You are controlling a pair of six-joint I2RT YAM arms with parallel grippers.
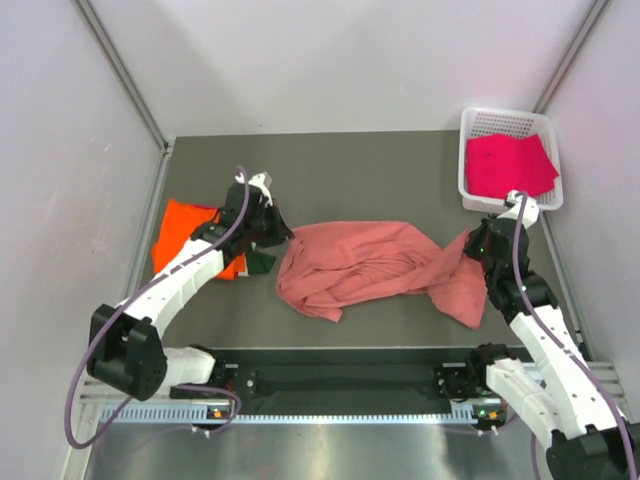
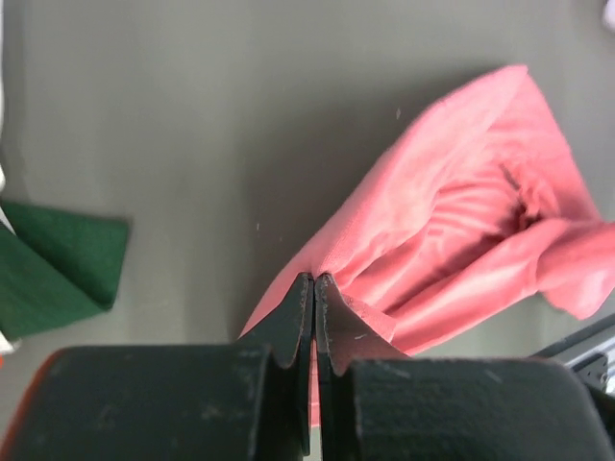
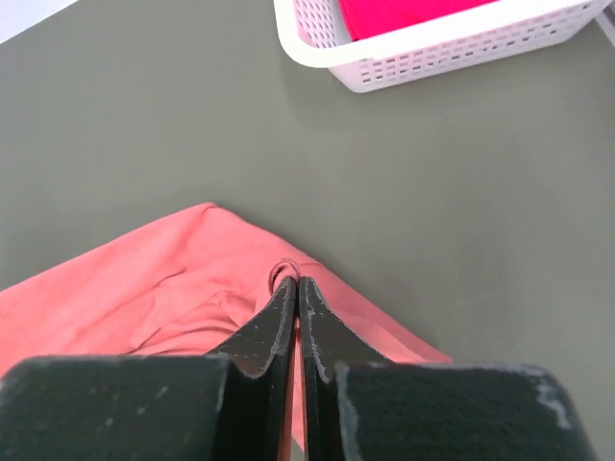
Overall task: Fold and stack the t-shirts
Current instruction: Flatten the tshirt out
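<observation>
The salmon-pink t-shirt (image 1: 360, 265) lies crumpled and stretched across the middle of the table. My left gripper (image 1: 281, 238) is shut on its left edge; the left wrist view shows the jaws (image 2: 314, 280) pinching the cloth (image 2: 461, 221). My right gripper (image 1: 474, 243) is shut on its right end; the right wrist view shows the tips (image 3: 294, 284) closed on a fold of the shirt (image 3: 144, 298). The bright orange t-shirt (image 1: 185, 238) lies folded at the left, partly under my left arm. The magenta t-shirt (image 1: 510, 165) lies in the basket.
The white mesh basket (image 1: 465, 192) stands at the back right, close behind my right gripper, and shows in the right wrist view (image 3: 432, 58). A small dark green cloth (image 1: 262, 262) lies next to the orange shirt, also in the left wrist view (image 2: 58, 264). Walls enclose the table.
</observation>
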